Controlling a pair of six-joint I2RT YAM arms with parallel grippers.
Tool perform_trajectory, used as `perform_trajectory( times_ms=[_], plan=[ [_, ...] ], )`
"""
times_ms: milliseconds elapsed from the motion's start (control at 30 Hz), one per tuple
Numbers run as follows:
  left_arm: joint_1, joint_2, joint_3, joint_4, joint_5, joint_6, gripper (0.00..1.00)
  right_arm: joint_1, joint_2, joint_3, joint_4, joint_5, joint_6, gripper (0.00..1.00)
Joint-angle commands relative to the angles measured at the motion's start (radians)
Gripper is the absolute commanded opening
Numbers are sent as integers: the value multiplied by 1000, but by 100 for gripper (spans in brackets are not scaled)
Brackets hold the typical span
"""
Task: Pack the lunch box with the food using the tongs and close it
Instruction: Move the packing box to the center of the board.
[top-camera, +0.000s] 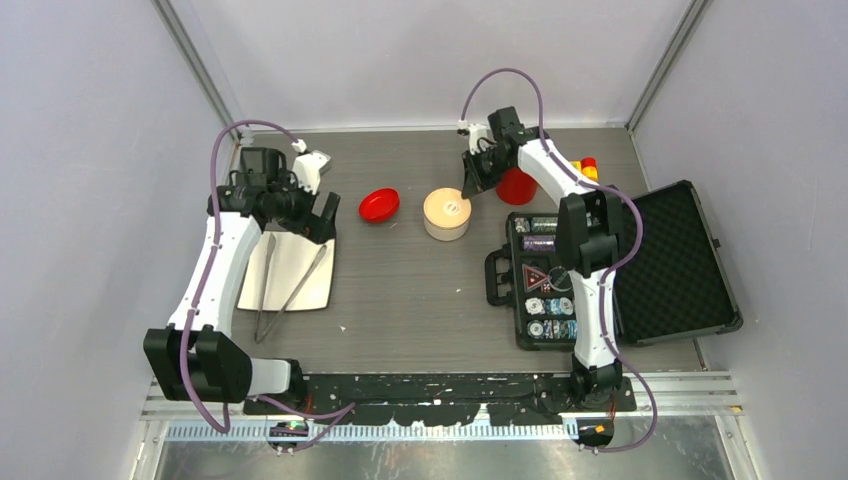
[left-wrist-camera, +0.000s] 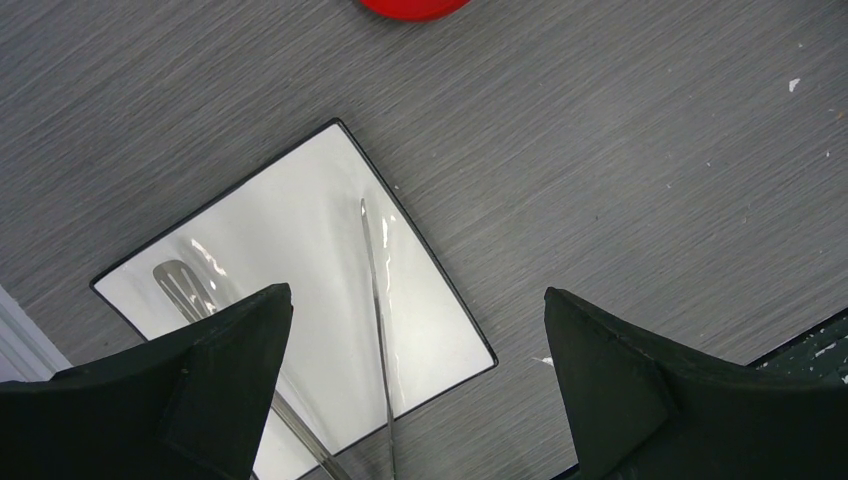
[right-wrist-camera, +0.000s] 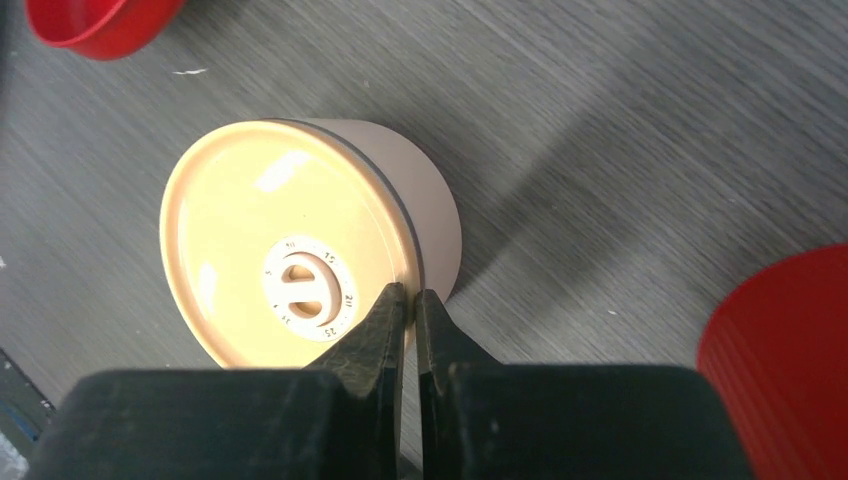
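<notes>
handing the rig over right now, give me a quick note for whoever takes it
left gripper: open, above the tongs, which lie on the white plate.
right gripper: closed on the rim of the lid, which sits on the lunch box mid-table.
done: food packed, lid on the box.
left to do: finish with the closed box and let go of it.

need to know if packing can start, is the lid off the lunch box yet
No, the lid sits flat on top of the lunch box, with the right gripper pinched shut at its rim.
</notes>
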Motion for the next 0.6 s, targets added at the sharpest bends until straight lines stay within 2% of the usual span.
perform_trajectory(
  times_ms=[0, 367, 567],
  plan=[
    [-19, -2, 9, 11, 8, 8, 100, 34, -19, -67, -54, -10, -30, 1],
    [-86, -46, -76, 9, 34, 8, 100, 127, -143, -237, -8, -18, -15, 1],
    [-175, -110, -189, 113, 46, 32, 99, 199, -172, -290, 30, -36, 59, 0]
  ],
)
